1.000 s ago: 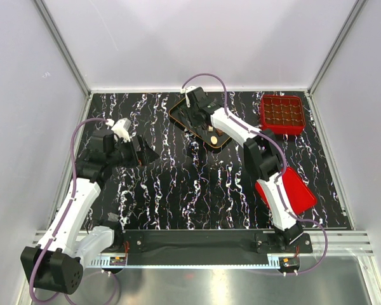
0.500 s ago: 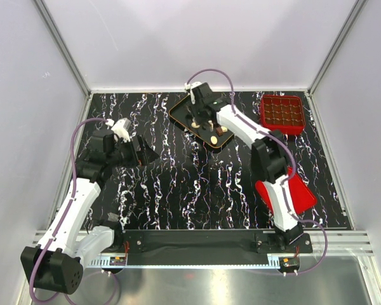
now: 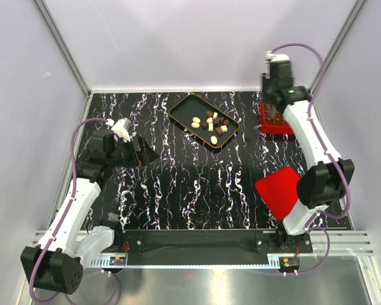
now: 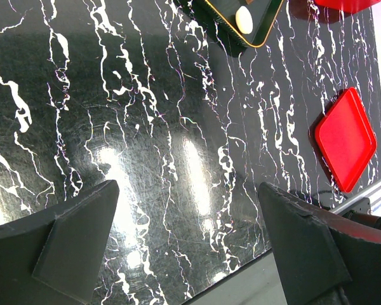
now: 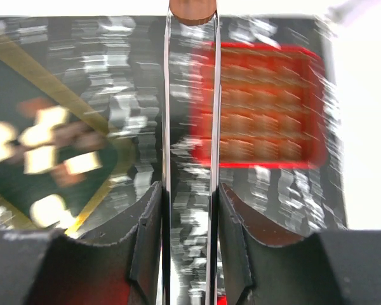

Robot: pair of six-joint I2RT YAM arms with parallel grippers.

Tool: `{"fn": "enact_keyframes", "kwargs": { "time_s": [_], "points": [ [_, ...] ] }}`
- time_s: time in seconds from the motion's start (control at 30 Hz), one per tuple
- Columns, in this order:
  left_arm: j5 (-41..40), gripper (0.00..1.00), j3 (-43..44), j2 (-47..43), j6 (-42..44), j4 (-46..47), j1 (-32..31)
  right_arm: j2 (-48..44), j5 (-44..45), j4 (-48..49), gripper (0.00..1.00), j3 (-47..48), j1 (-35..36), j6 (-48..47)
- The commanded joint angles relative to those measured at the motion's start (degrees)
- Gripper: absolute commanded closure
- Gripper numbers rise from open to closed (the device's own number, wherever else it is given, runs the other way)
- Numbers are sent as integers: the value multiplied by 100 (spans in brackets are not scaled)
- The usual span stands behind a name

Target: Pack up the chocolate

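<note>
Several chocolates (image 3: 211, 122), dark brown, light brown and cream, lie in the black orange-rimmed tray (image 3: 178, 109). My right gripper (image 3: 271, 101) is over the left part of the red gridded box (image 3: 280, 124). In the right wrist view it (image 5: 190, 216) is shut on metal tongs (image 5: 167, 127), which pinch a light brown chocolate (image 5: 192, 13) at their tip. The blurred box (image 5: 260, 101) lies just right of the tip and the tray (image 5: 95, 190) to the left. My left gripper (image 3: 143, 154) is open and empty above the table, also in its wrist view (image 4: 187, 248).
The flat red lid (image 3: 278, 190) lies at the right front, under my right arm, and shows in the left wrist view (image 4: 345, 140). That view also shows the tray corner (image 4: 263, 35) with a cream candy (image 4: 244, 19). White walls enclose the marbled black table.
My right arm has swung from over the tray to the red box at the back right, carrying the tongs. The tray's chocolates are now uncovered. The left arm has not moved.
</note>
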Motion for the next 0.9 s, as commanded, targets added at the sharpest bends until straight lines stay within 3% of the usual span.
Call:
{"fn": "enact_keyframes", "kwargs": {
  "time_s": [0.0, 0.3, 0.87],
  "points": [
    [128, 1, 2, -56, 73, 262, 5, 140, 133, -249, 63, -56, -891, 284],
    [136, 1, -16, -65, 64, 253, 5, 1211, -376, -232, 64, 586, -2124, 627],
    [198, 1, 72, 172, 73, 271, 5, 2285, -781, -135, 63, 1421, -2467, 715]
  ]
}}
